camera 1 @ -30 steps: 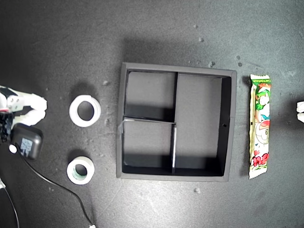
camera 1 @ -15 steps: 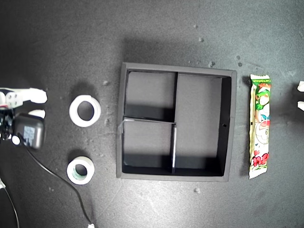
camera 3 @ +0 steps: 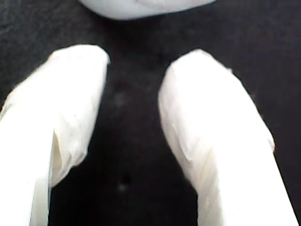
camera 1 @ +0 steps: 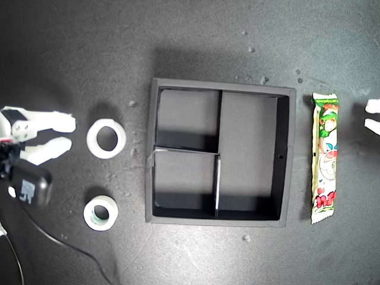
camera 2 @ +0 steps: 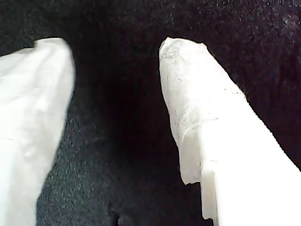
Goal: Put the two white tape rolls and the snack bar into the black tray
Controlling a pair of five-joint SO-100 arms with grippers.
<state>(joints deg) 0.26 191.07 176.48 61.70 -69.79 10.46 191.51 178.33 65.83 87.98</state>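
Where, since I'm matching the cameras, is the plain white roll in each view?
Exterior view: roll left of the tray, just ahead of my second gripper.
First wrist view: not in it.
Second wrist view: the roll's blurred white rim just beyond the fingertips.
Shared landmark: my second gripper's white fingers.

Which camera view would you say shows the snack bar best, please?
The exterior view: the snack bar lies whole on the dark surface, just off the black tray toward that view's right. Neither wrist view shows it, only white fingers over dark surface.
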